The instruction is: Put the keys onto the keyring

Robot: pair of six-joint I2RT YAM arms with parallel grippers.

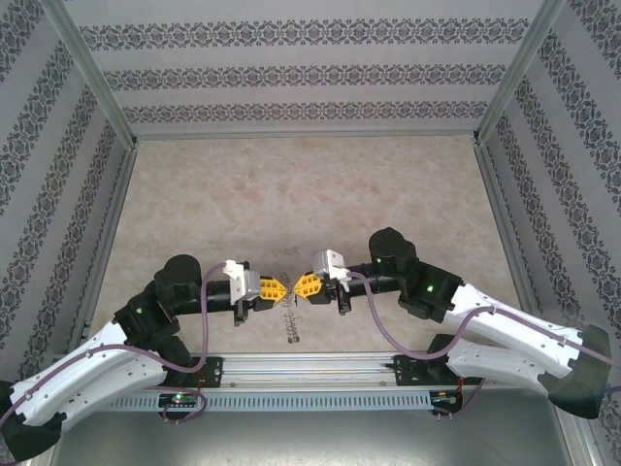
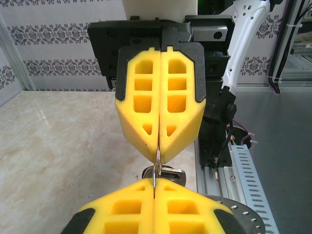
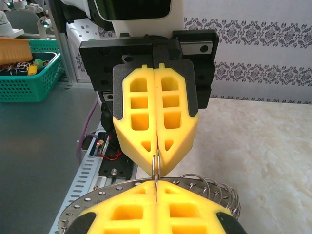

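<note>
OK, we've got both arms meeting nose to nose over the near-centre of the table (image 1: 291, 194), a beige marbled top. The left gripper (image 3: 157, 160) is clamped tight, its jaws nearly shut with a slight gap. The right gripper (image 2: 159, 152) is shut, and each one pinches its own thin wire loop (image 3: 155, 168). Both loops are bare steel wire and stand upright btwn the two tips, seen edge-on from both wrist cams. The fingers (image 2: 141, 102) are chunky yellow wedges w/ square and triangular hollow pockets, set in black brackets. Now the keyring (image 3: 80, 212): it's a flat grey metal disc w/ tiny holes round its rim, sitting just under the fingertips, and it hangs clear of the table. Round wire coils (image 3: 214, 190) fringe its edge on the rt side of the right-wrist view. From the top cam we see it edge-on, like a short spring, its long axis running near-to-far w/ a slight tilt, just nearer the bases than the tips. The key (image 2: 171, 172) is a small silver bit w/ a dark head, tucked right behind the pinched loops approx at the right tips. It's mostly hidden, so we can't call which way it points.
</note>
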